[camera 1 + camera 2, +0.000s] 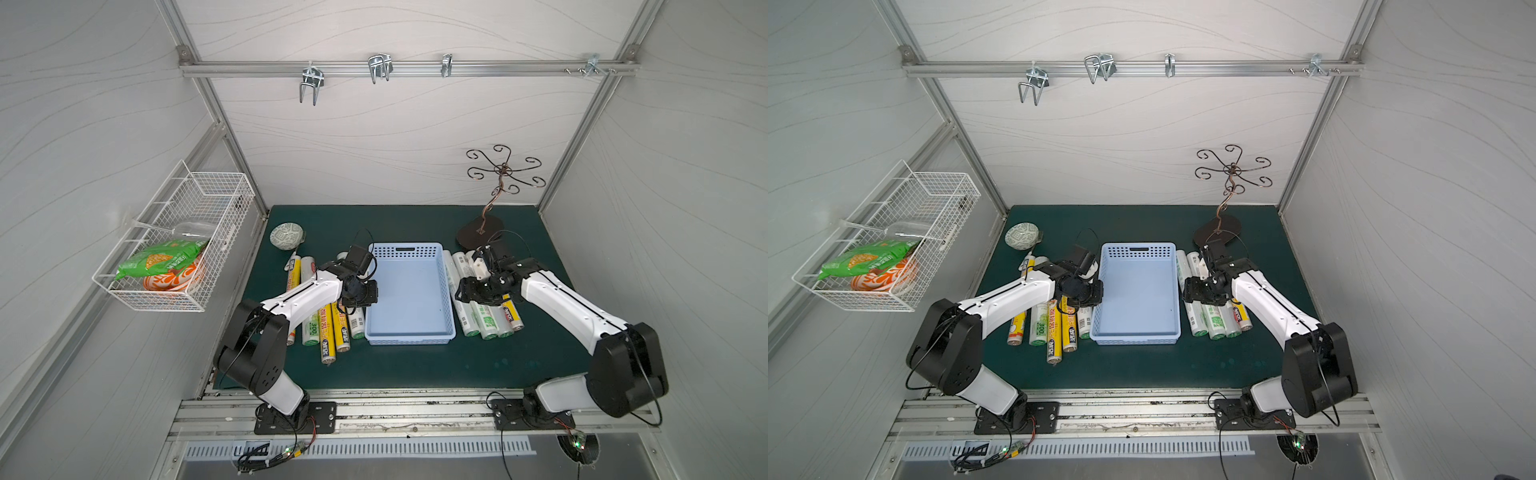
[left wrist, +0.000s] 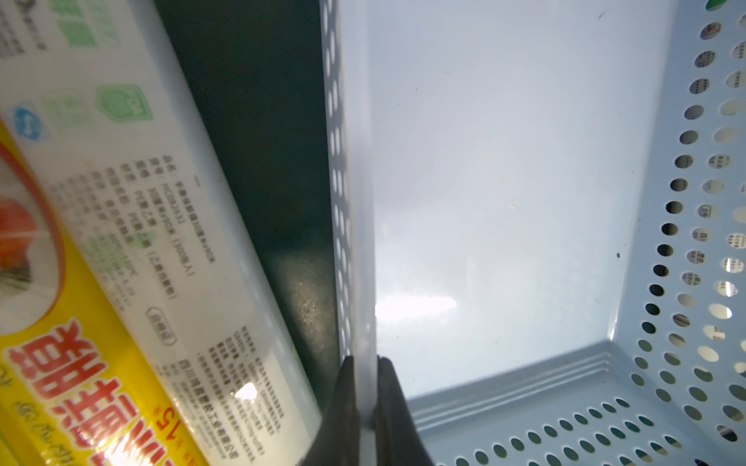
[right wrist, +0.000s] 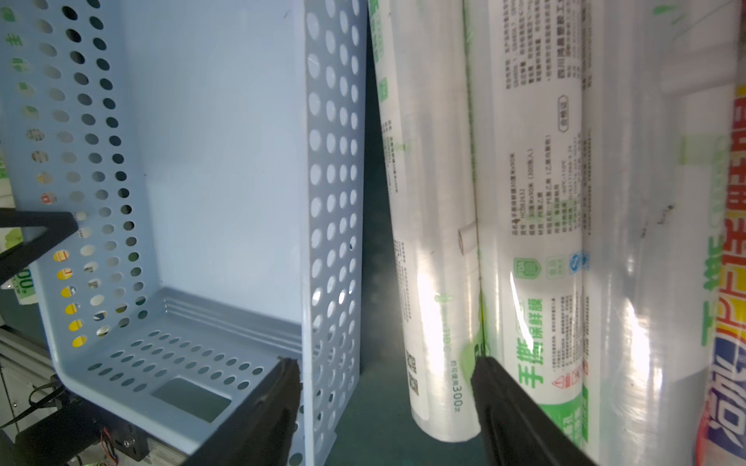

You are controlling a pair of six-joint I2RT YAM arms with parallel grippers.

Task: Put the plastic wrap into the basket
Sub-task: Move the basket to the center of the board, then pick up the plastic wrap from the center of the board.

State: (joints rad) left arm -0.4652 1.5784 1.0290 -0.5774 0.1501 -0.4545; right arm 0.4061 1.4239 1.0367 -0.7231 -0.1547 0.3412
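The basket [image 1: 409, 286] sat empty in the middle of both top views on the green surface [image 1: 395, 365], so none of the plastic wrap had gone in yet. One row of rolls [image 1: 328, 328] lay left of it in the frame and another row [image 1: 484, 320] lay right of it, all roughly parallel to its long sides.

The left gripper [image 2: 365, 363] was clenched on the rim of the basket's left wall, one jaw on each side, which looked like a steadying hold. The right gripper [image 3: 385, 363] hung low over the right-hand row with its jaws apart and grasping nothing. In the right wrist view one jaw stood at the basket's perforated wall and the other over the second roll. The nearest white roll [image 3: 428, 242] lay between them.

The step in hand appeared to be the first pick, from the right row. The next move probably called for settling the jaws around that nearest roll alone, clear of the wall. Then would come a lift over the rim and laying the roll lengthwise, since the basket looked only a little longer than the rolls.
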